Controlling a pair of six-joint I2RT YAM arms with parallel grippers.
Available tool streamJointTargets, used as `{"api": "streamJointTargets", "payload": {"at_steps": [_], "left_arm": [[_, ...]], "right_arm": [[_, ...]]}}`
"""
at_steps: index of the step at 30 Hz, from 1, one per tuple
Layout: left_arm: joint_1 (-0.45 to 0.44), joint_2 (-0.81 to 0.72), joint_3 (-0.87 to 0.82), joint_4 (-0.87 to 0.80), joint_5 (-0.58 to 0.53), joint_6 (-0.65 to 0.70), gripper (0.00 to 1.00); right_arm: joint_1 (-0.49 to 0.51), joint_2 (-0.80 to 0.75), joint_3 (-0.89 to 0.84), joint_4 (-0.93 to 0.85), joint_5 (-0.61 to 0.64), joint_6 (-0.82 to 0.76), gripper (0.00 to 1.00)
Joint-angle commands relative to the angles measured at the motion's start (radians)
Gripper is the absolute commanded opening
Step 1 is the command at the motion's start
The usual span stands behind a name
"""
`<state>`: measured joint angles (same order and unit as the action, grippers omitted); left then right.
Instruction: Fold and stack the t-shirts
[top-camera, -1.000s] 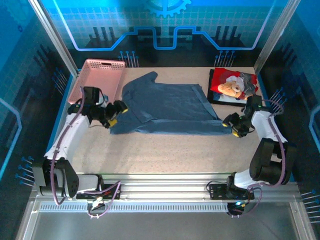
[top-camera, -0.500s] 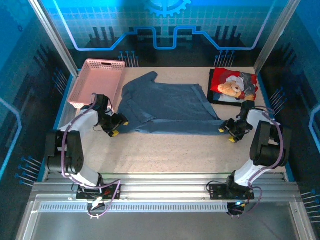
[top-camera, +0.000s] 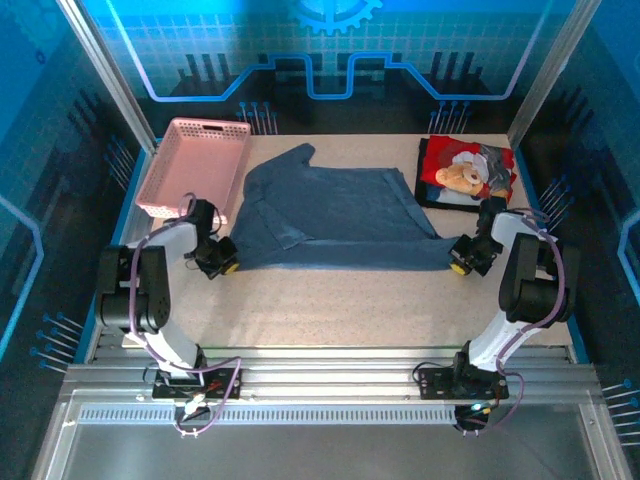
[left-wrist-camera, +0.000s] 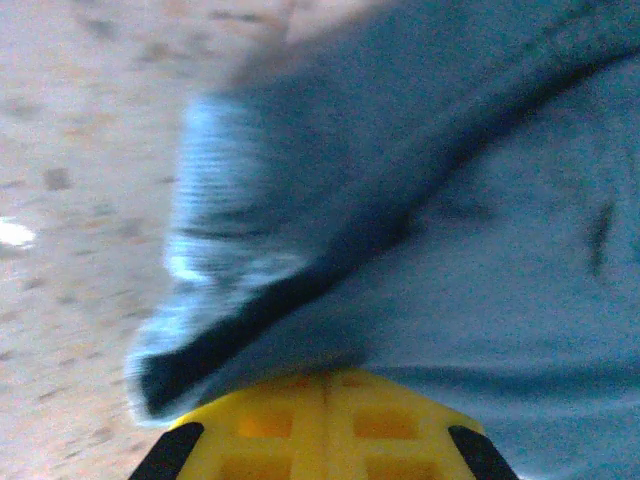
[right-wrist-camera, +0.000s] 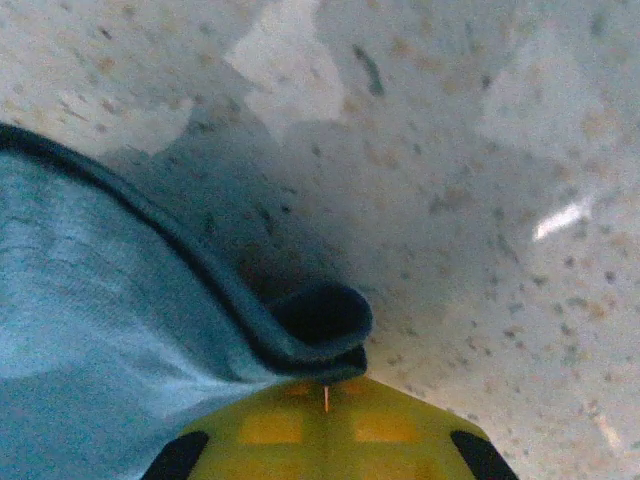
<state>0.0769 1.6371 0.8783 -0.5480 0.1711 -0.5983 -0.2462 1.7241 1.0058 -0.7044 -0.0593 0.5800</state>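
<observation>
Blue t-shirt (top-camera: 330, 215) clamped: left pincer (top-camera: 227, 266), right pincer (top-camera: 459, 266)

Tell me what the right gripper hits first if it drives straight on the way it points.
Shut on the edge of the blue shirt, the right gripper faces bare table just beyond, so it would probably press into that, though depth is unclear.
</observation>
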Motion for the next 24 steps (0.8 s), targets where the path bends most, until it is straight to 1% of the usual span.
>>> {"api": "streamJointTargets", "payload": {"at_steps": [1,10,12,13,14,15,16,17,18,20,21,24], "left_arm": [[0.043,-0.077,-0.054,-0.053,-0.049,0.021,0.00],[0.160,-0.277,-0.185,-0.122,-0.048,0.030,0.00],[0.181,-0.331,-0.204,-0.132,-0.039,0.031,0.00],[0.182,-0.349,-0.209,-0.122,-0.017,0.032,0.00],[0.181,-0.368,-0.220,-0.087,0.035,0.024,0.01],[0.177,-0.382,-0.236,-0.033,0.100,-0.003,0.15],[0.165,-0.385,-0.249,0.015,0.151,-0.033,0.31],[0.141,-0.375,-0.246,0.043,0.172,-0.055,0.46],[0.113,-0.357,-0.231,0.052,0.170,-0.061,0.53],[0.084,-0.332,-0.227,0.112,0.188,-0.089,0.62],[0.078,-0.315,-0.227,0.131,0.184,-0.102,0.65],[0.077,-0.260,-0.196,0.129,0.121,-0.099,0.65]], "right_arm": [[0.016,-0.018,-0.013,0.023,0.040,0.011,0.02],[0.034,-0.154,-0.121,-0.047,0.022,0.012,0.01],[0.048,-0.192,-0.181,-0.061,0.021,0.013,0.01],[0.051,-0.208,-0.196,-0.058,0.022,0.013,0.01],[0.050,-0.221,-0.210,-0.054,0.025,0.012,0.01],[0.048,-0.224,-0.213,-0.052,0.027,0.009,0.01],[0.046,-0.218,-0.210,-0.052,0.027,0.006,0.01],[0.044,-0.206,-0.204,-0.052,0.023,0.004,0.01],[0.044,-0.195,-0.196,-0.052,0.019,0.004,0.01],[0.046,-0.187,-0.190,-0.045,0.010,0.007,0.01],[0.046,-0.187,-0.188,-0.043,0.009,0.010,0.01],[0.047,-0.182,-0.177,-0.043,0.006,0.005,0.01]]}}
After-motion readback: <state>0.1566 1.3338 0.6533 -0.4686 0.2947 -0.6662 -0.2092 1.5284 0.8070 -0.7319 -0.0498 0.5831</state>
